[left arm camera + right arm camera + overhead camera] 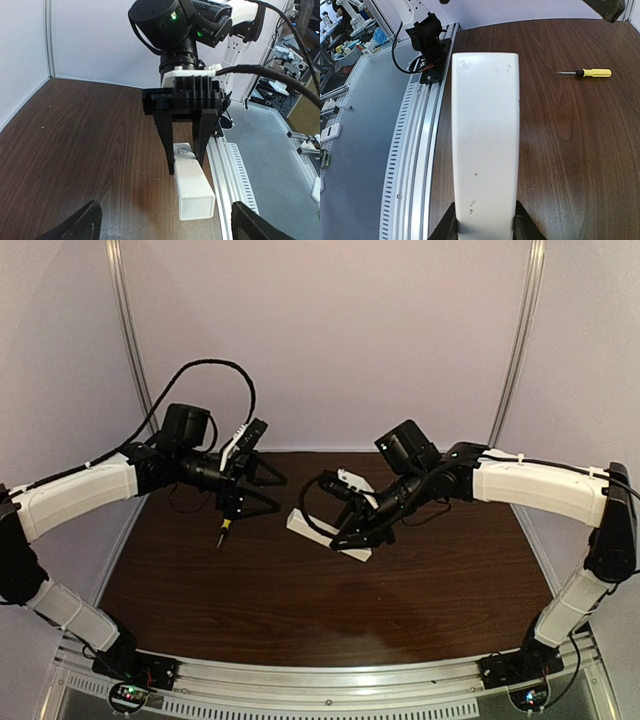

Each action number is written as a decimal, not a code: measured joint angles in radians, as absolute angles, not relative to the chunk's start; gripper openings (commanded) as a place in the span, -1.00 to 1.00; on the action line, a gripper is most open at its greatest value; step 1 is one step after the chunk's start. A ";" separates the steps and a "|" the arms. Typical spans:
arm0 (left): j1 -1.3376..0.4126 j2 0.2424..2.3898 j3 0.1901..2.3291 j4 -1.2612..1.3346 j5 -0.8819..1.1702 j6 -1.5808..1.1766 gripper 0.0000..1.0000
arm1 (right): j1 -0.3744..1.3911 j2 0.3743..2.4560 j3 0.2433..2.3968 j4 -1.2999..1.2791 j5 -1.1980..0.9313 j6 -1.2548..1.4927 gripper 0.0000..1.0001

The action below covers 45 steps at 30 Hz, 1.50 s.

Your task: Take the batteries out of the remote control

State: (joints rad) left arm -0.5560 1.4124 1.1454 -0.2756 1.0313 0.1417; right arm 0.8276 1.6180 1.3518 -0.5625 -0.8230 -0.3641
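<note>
**Remote control held above the table by the right gripper**

The remote control point(328, 536) is a slim white rectangular bar with squared edges. In the top view it hangs tilted over the middle of the dark wooden table point(300, 610), one end lower and nearer the camera. The right gripper point(352, 532) is clamped on it: in the left wrist view the two black fingers point(164, 135) stand on either side of the bar's far half, pressing its long sides, while the free end point(196, 204) juts toward the camera and shows a plain square face. From the right wrist view the bar's broad flat face point(485, 145) fills the centre of the picture, smooth and white with a few small dark specks, its base pinched between the black fingertips point(526, 225) at the bottom edge. No batteries can be seen in any view; whether the compartment is open cannot be told.

The left gripper point(258, 492) hovers to the left of the remote control, apart from it, its jaws spread wide and holding nothing; the dark fingertips point(80, 222) show at the bottom corners of its own camera view, with the remote control between and beyond them.

A yellow-handled screwdriver point(224, 532) lies on the table left of the remote control, below the left gripper, its blade pointing toward the near edge. It lies flat, well clear of the bar, and nothing touches it.
</note>
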 measured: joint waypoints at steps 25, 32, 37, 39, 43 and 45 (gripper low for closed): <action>-0.638 1.502 1.162 -0.361 0.952 0.176 0.60 | 0.825 1.637 1.406 -0.551 -0.803 -0.333 -0.94; -0.649 1.504 1.162 -0.331 0.928 0.155 0.45 | 0.825 1.644 1.407 -0.553 -0.803 -0.331 -0.94; -0.654 1.504 1.162 -0.313 0.915 0.147 0.34 | 0.825 1.644 1.407 -0.553 -0.802 -0.324 -0.94; -0.654 1.504 1.162 -0.308 0.908 0.146 0.25 | 0.824 1.646 1.407 -0.553 -0.802 -0.321 -0.94; -0.655 1.504 1.162 -0.308 0.899 0.143 0.09 | 0.822 1.656 1.407 -0.549 -0.802 -0.310 -0.94; -0.657 1.504 1.162 -0.307 0.896 0.142 0.02 | 0.820 1.659 1.408 -0.549 -0.801 -0.309 -0.94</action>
